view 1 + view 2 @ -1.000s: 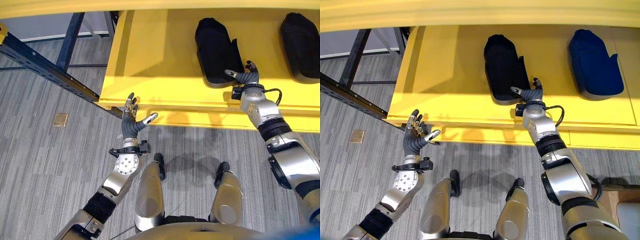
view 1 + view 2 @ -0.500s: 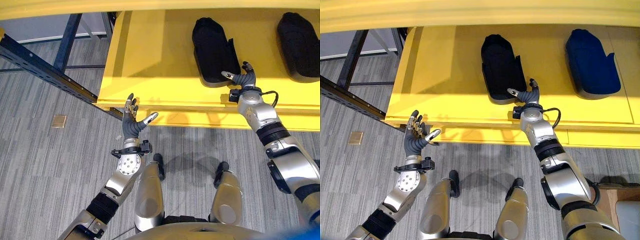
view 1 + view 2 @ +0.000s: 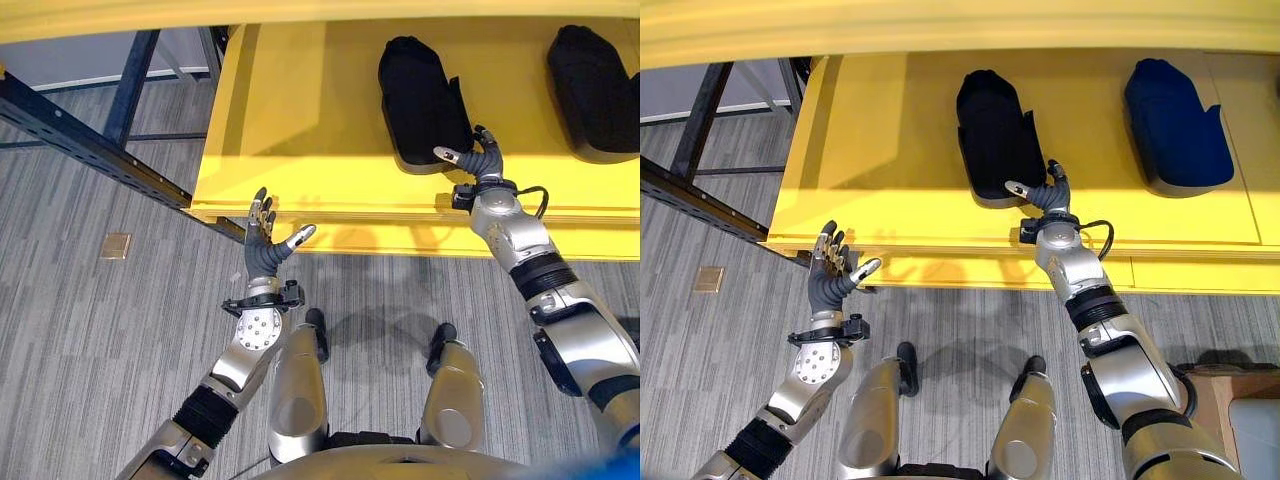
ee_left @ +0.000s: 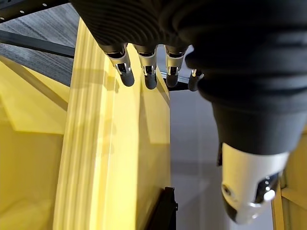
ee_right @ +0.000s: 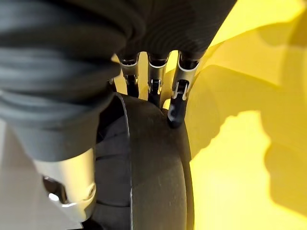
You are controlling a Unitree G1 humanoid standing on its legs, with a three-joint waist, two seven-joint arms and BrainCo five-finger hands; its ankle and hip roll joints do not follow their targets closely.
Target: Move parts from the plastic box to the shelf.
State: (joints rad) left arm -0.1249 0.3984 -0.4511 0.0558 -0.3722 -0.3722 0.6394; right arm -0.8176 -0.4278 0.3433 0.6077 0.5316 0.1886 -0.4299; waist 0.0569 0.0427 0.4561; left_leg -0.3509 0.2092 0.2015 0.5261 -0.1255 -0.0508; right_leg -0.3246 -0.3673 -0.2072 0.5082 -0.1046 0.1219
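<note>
Shelf: the yellow shelf [image 3: 900, 130] ran across the upper part of both eye views, its front lip facing the robot, with a dark metal frame [image 3: 90, 150] at its left end.
Black part: a black moulded part [image 3: 995, 135] lay on the shelf board, its long axis running front to back, its near end close to the front lip.
Second part: a further part [image 3: 1170, 125], dark blue in the right eye view, lay on the same board to the right of the black part and well apart from it.
Right robot hand: the right robot hand [image 3: 1037, 195] was at the near right corner of the black part. In the right wrist view its fingers [image 5: 176, 103] were straight at the part's rounded rim, with the thumb on the other side of that rim. The robot hand was open at the part, which rested on the shelf board.
Left robot hand: the left robot hand [image 3: 265, 245] was held up in front of the shelf's left front corner, just below the lip, fingers straight and spread, thumb out to the side, holding nothing.
Floor: grey striped floor [image 3: 100, 330] lay below the shelf, with a small tan square plate [image 3: 116, 245] set in it left of the left arm.
</note>
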